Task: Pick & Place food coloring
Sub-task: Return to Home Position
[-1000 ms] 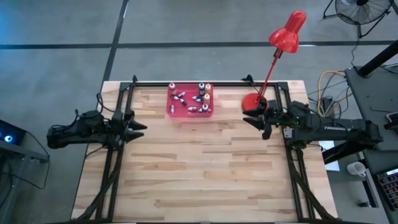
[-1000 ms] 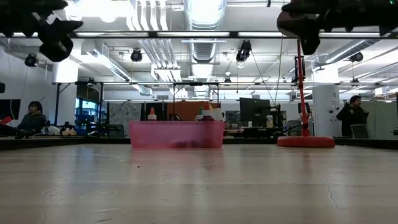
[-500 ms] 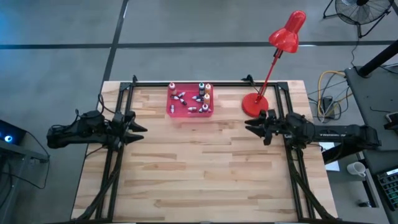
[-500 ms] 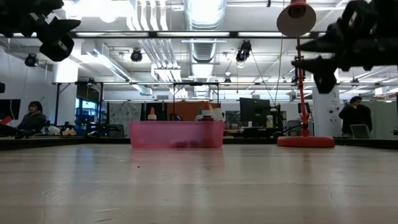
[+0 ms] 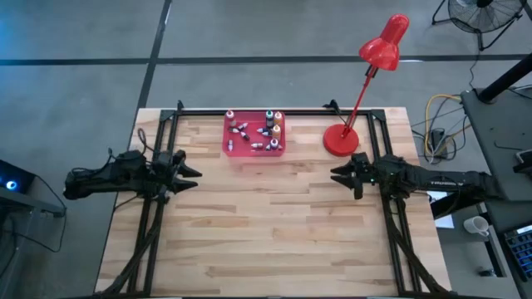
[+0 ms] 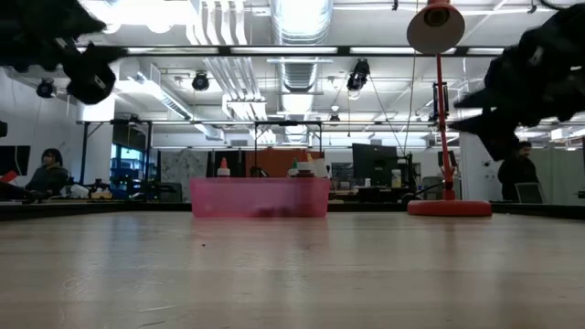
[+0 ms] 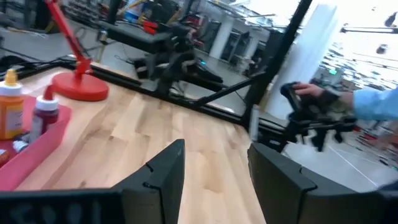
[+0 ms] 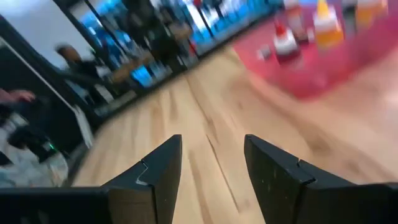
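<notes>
Several tiny food coloring bottles (image 5: pixel 266 124) stand or lie in a flat pink-red tray (image 5: pixel 234 148) on the table's far middle; the tray also shows in the low view (image 6: pixel 260 196). My left gripper (image 5: pixel 189 172) hovers open at the table's left edge, pointing level toward the right. My right gripper (image 5: pixel 339 175) hovers open at the right edge, just near of the lamp base, pointing left. Both are empty. The wrist views show open fingers: left (image 7: pixel 214 171), right (image 8: pixel 211 162), with bottles (image 7: pixel 11 109) (image 8: pixel 305 25) off to one side.
A red desk lamp stands on its round base (image 5: pixel 338 139) at the table's far right, its head (image 5: pixel 384 46) leaning beyond the far edge. A black frame (image 5: pixel 274 110) runs along the far edge and both sides. Bare wood spreads between the arms (image 5: pixel 266 216).
My right gripper has sunk and drawn toward the table's near edge, away from the lamp base, rolling a little, still open. My left gripper has hardly moved. The tray and bottles have stayed where they were.
</notes>
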Controlling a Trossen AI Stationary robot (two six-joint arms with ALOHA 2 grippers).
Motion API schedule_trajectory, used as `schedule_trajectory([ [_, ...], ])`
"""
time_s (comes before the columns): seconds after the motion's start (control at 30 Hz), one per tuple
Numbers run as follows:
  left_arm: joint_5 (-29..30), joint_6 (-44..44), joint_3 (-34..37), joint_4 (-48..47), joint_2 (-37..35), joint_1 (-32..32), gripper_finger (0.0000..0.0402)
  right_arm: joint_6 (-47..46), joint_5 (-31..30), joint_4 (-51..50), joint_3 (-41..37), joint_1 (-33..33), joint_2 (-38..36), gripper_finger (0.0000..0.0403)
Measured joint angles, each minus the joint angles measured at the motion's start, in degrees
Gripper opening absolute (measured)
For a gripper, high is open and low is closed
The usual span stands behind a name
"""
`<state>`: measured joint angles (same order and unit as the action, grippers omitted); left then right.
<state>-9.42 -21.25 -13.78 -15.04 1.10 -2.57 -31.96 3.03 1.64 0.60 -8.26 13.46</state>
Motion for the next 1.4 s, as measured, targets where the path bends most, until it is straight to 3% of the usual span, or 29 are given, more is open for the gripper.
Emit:
schedule_trajectory([
  [0.23,2.5,0.0,13.2,17.3,-0.6,-1.3,0.0149,0.0,-0.5,0.7,0.0,2.4,-12.5,0.0167],
  [0.53,4.6,-0.1,13.3,16.8,-1.1,-6.5,0.0149,0.0,-0.4,0.3,-0.1,7.0,-13.5,0.0166],
  [0.7,4.9,-0.2,13.3,16.8,-1.1,-5.6,0.0149,0.0,-0.1,0.2,-0.1,10.3,-13.5,0.0166],
  [1.4,4.6,-0.2,13.4,16.6,-1.1,-5.7,0.0149,0.0,-0.1,0.2,-0.1,10.3,-13.5,0.0166],
])
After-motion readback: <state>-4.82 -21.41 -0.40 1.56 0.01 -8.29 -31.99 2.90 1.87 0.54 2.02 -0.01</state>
